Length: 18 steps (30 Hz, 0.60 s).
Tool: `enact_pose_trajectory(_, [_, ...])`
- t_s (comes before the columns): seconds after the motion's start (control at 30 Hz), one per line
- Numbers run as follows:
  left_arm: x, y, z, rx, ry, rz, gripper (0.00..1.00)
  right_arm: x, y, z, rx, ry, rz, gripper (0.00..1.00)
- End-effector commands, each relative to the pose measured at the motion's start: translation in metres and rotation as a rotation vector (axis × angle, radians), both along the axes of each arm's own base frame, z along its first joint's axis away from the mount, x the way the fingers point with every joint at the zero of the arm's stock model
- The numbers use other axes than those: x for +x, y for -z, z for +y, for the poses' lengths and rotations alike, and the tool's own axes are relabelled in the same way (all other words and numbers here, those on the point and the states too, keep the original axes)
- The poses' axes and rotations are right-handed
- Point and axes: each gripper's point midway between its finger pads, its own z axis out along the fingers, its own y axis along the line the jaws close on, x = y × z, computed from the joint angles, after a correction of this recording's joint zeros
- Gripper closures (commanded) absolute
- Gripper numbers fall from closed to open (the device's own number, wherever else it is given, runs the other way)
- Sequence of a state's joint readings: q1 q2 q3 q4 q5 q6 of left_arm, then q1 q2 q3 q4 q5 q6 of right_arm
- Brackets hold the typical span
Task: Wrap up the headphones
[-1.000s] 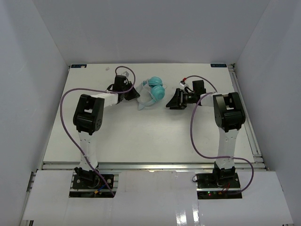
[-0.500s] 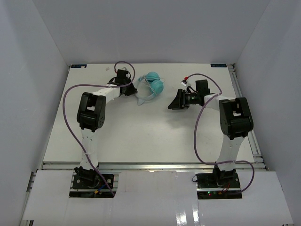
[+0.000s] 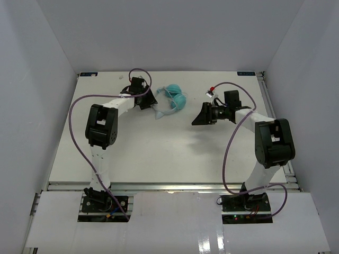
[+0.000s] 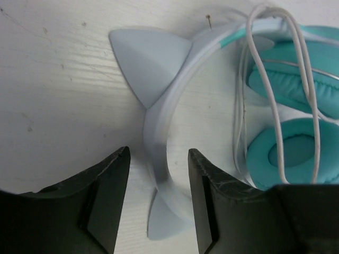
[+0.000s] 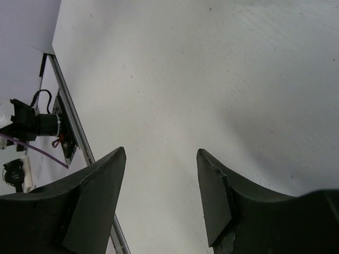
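The headphones (image 3: 174, 98) lie on the table at the back centre, their two teal ear cups (image 4: 296, 153) side by side. The thin white cord (image 4: 244, 106) is looped over the cups. The pale headband (image 4: 159, 132) carries two cat-ear tabs. My left gripper (image 3: 150, 100) is open, its jaws (image 4: 158, 152) straddling the headband with a gap on each side. My right gripper (image 3: 197, 117) is open and holds nothing. It hovers to the right of the headphones, and the right wrist view shows only bare table between its jaws (image 5: 161, 152).
Purple arm cables (image 3: 79, 132) loop beside both arms. The table's metal side rail (image 5: 71, 114) and a small black fitting (image 5: 37, 123) show at the left of the right wrist view. White walls enclose the table on three sides.
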State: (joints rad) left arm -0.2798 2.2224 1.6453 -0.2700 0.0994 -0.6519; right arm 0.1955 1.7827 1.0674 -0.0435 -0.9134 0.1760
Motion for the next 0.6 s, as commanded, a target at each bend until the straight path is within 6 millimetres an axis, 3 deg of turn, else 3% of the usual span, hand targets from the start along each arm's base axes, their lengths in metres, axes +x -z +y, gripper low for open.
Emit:
enact_pose_trajectory(0.0, [-0.016,-0.047,-0.002,-0.015,0.061,-0.045,0.37,-0.007,-0.015,-0.011,-0.062,-0.012,-0.106,0.36])
enact_pose_trajectory(0.13, [-0.025,-0.084,-0.004,-0.021,0.121,-0.133,0.25,-0.007,-0.018,-0.027,-0.175,-0.008,-0.228,0.33])
enact_pose_trajectory(0.27, [-0.050,-0.141,0.003,-0.018,0.166,-0.273,0.18,-0.010,-0.026,-0.043,-0.284,-0.006,-0.330,0.28])
enact_pose_trajectory(0.3, [-0.056,-0.130,0.004,-0.010,0.179,-0.255,0.17,-0.009,-0.028,-0.047,-0.308,-0.002,-0.356,0.27])
enact_pose_trajectory(0.37, [-0.088,-0.149,0.012,-0.005,0.207,-0.326,0.11,-0.011,-0.042,-0.058,-0.366,0.024,-0.453,0.23])
enact_pose_trajectory(0.47, [-0.117,-0.177,0.017,-0.004,0.263,-0.457,0.05,-0.017,-0.044,-0.072,-0.439,0.059,-0.531,0.11])
enact_pose_trajectory(0.53, [-0.147,-0.198,0.018,-0.028,0.316,-0.557,0.03,-0.022,-0.062,-0.081,-0.469,0.103,-0.596,0.10])
enact_pose_trajectory(0.57, [-0.165,-0.219,0.019,-0.043,0.341,-0.640,0.02,-0.022,-0.070,-0.088,-0.495,0.139,-0.618,0.10])
